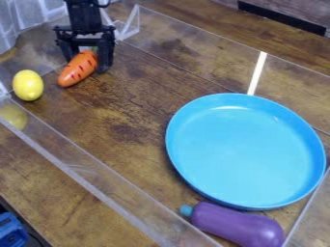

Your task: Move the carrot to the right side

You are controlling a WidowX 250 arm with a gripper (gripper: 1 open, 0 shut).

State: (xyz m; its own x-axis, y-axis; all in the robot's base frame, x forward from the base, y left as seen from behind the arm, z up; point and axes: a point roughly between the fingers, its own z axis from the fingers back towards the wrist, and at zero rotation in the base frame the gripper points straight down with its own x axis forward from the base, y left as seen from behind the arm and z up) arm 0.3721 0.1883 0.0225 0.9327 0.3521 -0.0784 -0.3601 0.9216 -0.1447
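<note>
Camera view, orange carrot [79, 68] with dark ridges, green top partly hidden, lying diagonally, leafy end toward the surface's [142, 106] far edge, near its far-left corner, tool [87, 48] spread wide over the leafy end

Carrot [79, 68]: on the table [142, 116], toward its far left corner
Lemon [27, 85]: near the left edge, just left of and before the carrot
Plate [245, 150]: right of both
Eggplant [233, 225]: before the plate, toward the near right corner
</note>
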